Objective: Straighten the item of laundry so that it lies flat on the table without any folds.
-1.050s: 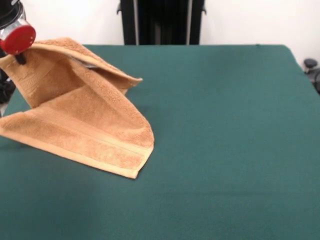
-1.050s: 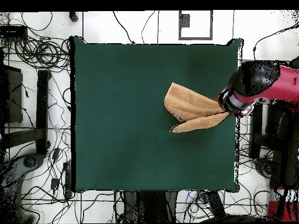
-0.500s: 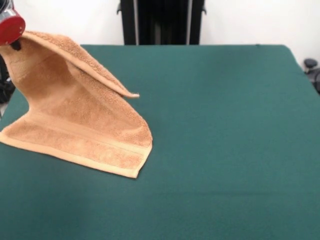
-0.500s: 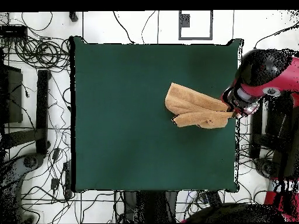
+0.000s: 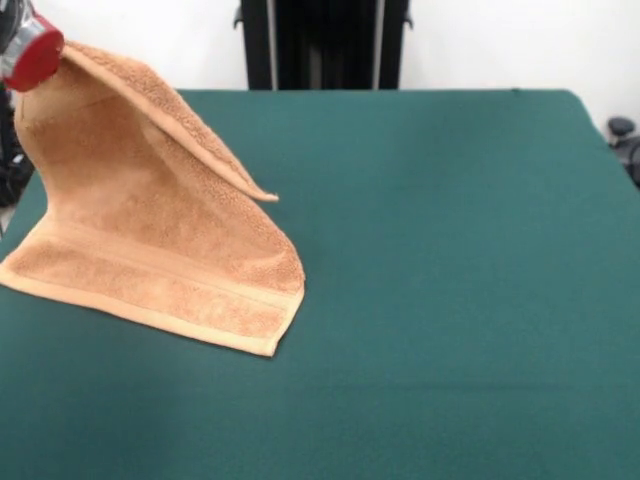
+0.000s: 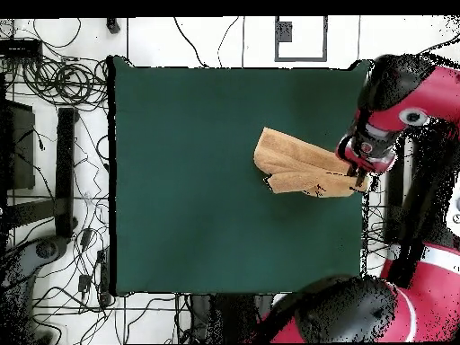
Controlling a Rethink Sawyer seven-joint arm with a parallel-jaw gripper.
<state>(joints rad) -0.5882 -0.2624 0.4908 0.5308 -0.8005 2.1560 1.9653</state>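
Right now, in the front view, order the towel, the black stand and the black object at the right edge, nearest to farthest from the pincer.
1. towel, hanging from the pincer, left.
2. black stand, top middle.
3. black object, far right edge.

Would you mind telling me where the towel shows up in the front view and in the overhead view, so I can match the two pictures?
Front view: the towel fills the left side, one corner lifted to the gripper at top left.
Overhead view: the towel lies right of centre, reaching the table's right edge.
Shared landmark: the red gripper at the raised corner.
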